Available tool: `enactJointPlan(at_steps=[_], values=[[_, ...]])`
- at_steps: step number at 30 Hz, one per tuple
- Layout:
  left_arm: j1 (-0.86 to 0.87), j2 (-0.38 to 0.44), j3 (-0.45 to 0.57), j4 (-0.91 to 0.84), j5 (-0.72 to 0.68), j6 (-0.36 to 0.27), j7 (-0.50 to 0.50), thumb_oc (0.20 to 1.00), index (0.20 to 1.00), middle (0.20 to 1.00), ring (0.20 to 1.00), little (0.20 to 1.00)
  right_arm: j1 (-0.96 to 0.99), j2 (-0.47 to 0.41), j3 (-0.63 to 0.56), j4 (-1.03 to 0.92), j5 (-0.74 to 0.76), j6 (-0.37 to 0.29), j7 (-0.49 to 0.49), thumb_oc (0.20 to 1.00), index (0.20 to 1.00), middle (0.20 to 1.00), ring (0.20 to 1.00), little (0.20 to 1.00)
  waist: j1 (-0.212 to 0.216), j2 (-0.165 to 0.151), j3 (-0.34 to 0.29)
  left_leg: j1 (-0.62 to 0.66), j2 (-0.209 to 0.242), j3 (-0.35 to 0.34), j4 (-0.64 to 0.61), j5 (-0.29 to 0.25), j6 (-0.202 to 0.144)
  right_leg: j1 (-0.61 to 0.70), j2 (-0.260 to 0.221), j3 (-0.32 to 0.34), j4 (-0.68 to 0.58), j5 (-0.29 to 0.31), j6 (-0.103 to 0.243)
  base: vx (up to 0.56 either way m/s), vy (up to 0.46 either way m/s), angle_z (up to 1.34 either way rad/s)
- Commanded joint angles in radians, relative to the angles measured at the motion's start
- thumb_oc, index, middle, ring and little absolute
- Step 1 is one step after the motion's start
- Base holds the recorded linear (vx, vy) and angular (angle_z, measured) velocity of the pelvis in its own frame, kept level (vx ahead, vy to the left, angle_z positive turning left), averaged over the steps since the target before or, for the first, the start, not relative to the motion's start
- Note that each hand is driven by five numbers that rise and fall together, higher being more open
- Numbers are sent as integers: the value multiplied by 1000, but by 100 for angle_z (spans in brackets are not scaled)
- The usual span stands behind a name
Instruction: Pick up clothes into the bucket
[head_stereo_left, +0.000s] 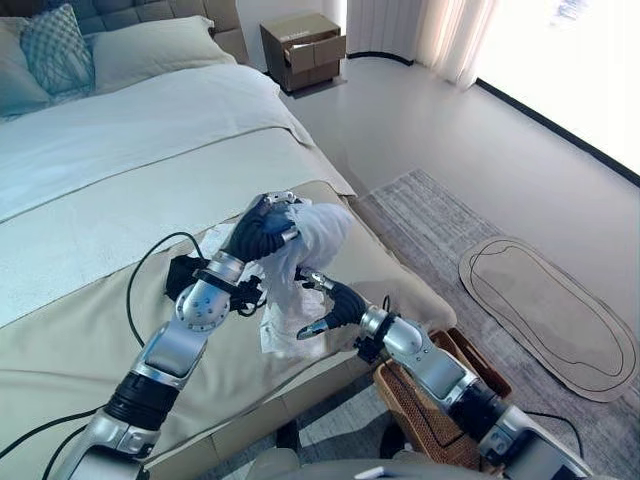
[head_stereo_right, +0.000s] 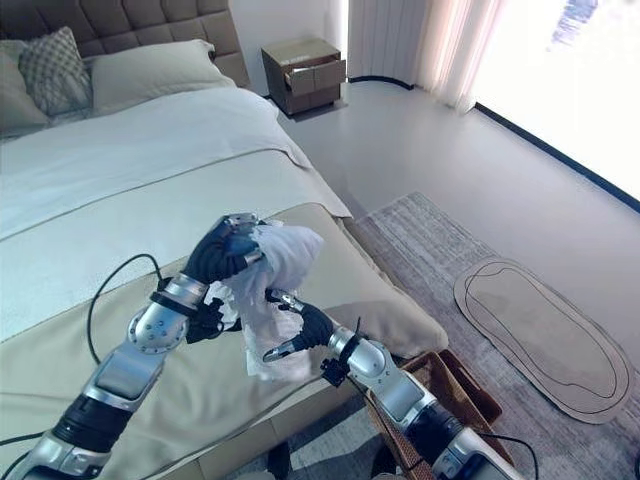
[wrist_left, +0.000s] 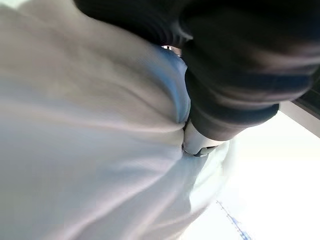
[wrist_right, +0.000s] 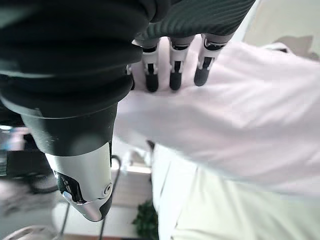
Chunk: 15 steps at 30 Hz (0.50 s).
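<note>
Cloth fills our left robot hand (head_stereo_left: 262, 228), whose fingers curl round the top of a white garment (head_stereo_left: 300, 262) and hold it raised above the foot of the bed (head_stereo_left: 120, 190). In the left wrist view we see that garment (wrist_left: 90, 150) bunched tight against the dark cover of the hand. Just below it, our right robot hand (head_stereo_left: 335, 305) meets the hanging part of the cloth; its fingers (wrist_right: 174, 75) lie nearly straight, tips pressed on the fabric, the thumb held apart and closing on nothing. The garment's lower end trails down to the beige blanket (head_stereo_left: 90, 340) near the bed's corner.

Beneath our right arm, on the floor beside the bed, stands a woven brown basket (head_stereo_left: 425, 410), its rim partly hidden by the arm. A grey rug (head_stereo_left: 430, 230) lies under it, and farther out a pale oval mat (head_stereo_left: 550, 310). At the head of the bed we see a patterned pillow (head_stereo_left: 55, 50), and beyond that a wooden nightstand (head_stereo_left: 303, 48) with a drawer pulled open.
</note>
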Motion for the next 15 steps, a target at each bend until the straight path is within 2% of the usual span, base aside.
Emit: enactJointPlan(at_steps=[1,4,9,10,11,12,15], values=[[-79,-31,-9,-125,-106,-48,19,200,200,200,200,200,-71,81,45,30,5,0,-61,1000,1000,1000,1000,1000,24,-41,-25,30,26,24,18,-49,-14,0,-80,73,9,22,73,0,0,0],[-81,-61,-47,-122,-110,-31,43,200,200,200,200,200,-71,113,35,57,6,9,-123,1000,1000,1000,1000,1000,25,-38,-25,31,21,21,20,-52,-10,4,-85,71,10,25,74,0,0,0],[-77,-73,-60,-127,-97,-19,85,200,200,200,200,200,-56,113,7,36,-35,1,-211,1000,1000,1000,1000,1000,21,-36,-24,31,18,23,21,-53,-5,1,-85,72,9,28,75,0,0,0],[-74,-75,-62,-128,-90,-15,111,200,200,200,200,200,-49,112,-9,32,-74,-4,-266,1000,1000,1000,1000,1000,17,-33,-22,31,17,24,23,-54,-4,0,-86,74,9,29,76,0,0,0],[-74,-75,-62,-128,-90,-15,111,200,200,200,200,200,-48,112,-9,32,-76,-4,-267,1000,1000,1000,1000,1000,17,-34,-22,31,17,24,23,-54,-4,0,-86,75,9,29,76,-32,21,-1],[-79,-75,-62,-138,-70,-9,144,200,200,200,200,200,-41,120,-23,36,-111,2,-328,1000,1000,1000,1000,1000,13,-34,-19,21,12,25,29,-46,-1,-7,-90,75,10,37,75,0,0,0],[-89,-78,-60,-153,-46,0,182,200,200,200,200,200,-27,134,-20,41,-123,15,-359,1000,1000,1000,1000,1000,10,-33,-19,26,15,23,32,-57,0,-1,-87,77,11,28,77,14,-1,0]])
